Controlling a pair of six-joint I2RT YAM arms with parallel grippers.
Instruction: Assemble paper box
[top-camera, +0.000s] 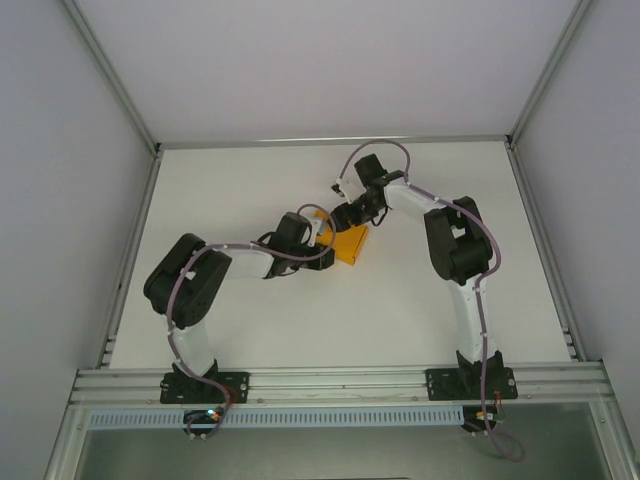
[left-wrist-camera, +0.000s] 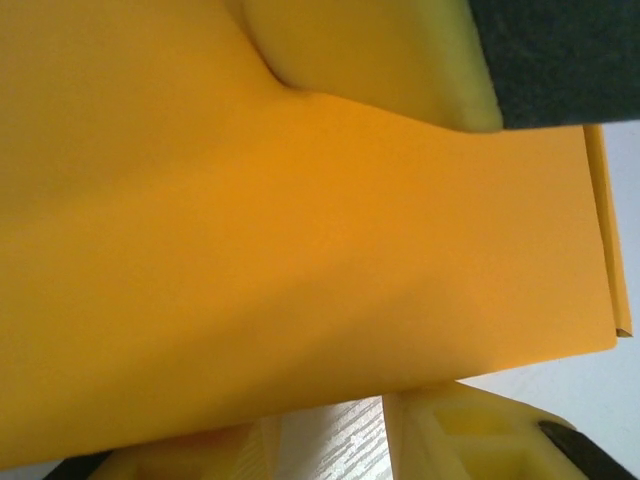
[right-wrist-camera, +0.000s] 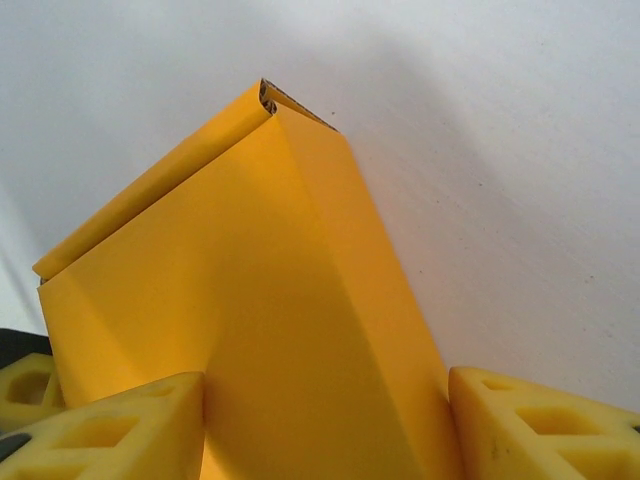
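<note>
R gripper (right-wrist-camera: 328, 385): yellow fingers (right-wrist-camera: 130, 425) stand apart, one each side of the paper box (right-wrist-camera: 250, 280). Card fills the gap btwn them and meets both inner faces low in the R wrist view; can't tell if it's actually squeezing. L gripper (left-wrist-camera: 335, 412): fingers closer together, w/ a strip of table (left-wrist-camera: 330, 455) showing btwn the tips. Box's lower edge runs slantwise just above them and covers part of the finger on the view's left; can't tell whether card is pinched. In L wrist view a yellow pad (left-wrist-camera: 380, 50) on a dark body lies against the card up top, card slightly dented beside it. Box: bright orange-yellow thin card, unmarked, folded. R wrist view shows a broad panel, a narrower side panel bending off to the right, and a doubled-over rim along the upper-left edge ending at a corner. Top view: box sits abt mid-table, a bit toward the far side, R gripper at its far side, L gripper at its left. Table white, plain. L arm (top-camera: 185, 285) elbows out left, R arm (top-camera: 455, 240) elbows out right, both reaching in to the box.
</note>
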